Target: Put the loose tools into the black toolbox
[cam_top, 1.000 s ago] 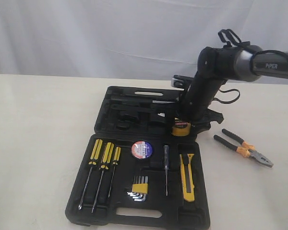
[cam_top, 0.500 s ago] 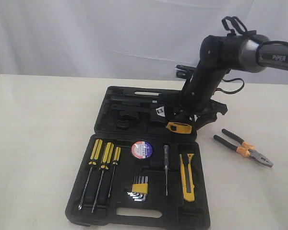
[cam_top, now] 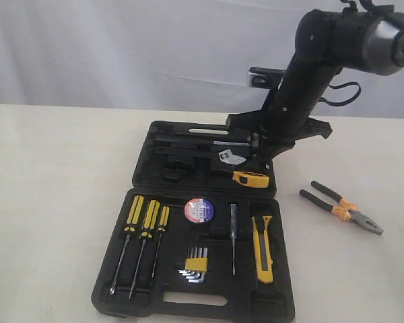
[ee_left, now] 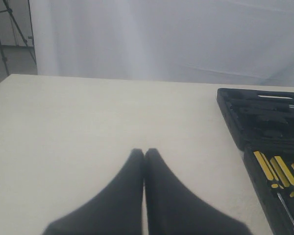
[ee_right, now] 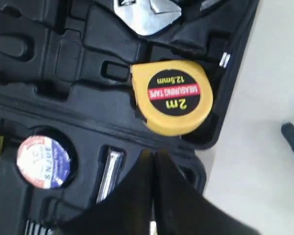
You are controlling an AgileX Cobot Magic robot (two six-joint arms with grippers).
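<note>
The right gripper (ee_right: pixel 152 155) has risen off the tape measure (cam_top: pixel 251 178), which was up between the jaws and now lies flat, label up, in the far half of the toolbox (cam_top: pixel 143 176), at its right corner by the hinge. The fingers are pressed together on nothing, above the case. The left gripper (ee_left: pixel 145 152) is likewise closed and empty over the table (cam_top: pixel 54 202). The tape roll (cam_top: pixel 198 210) and knife (cam_top: pixel 261 247) sit in the near half. The pliers (cam_top: pixel 341 207) lie on the table right of the case, apart from it.
</note>
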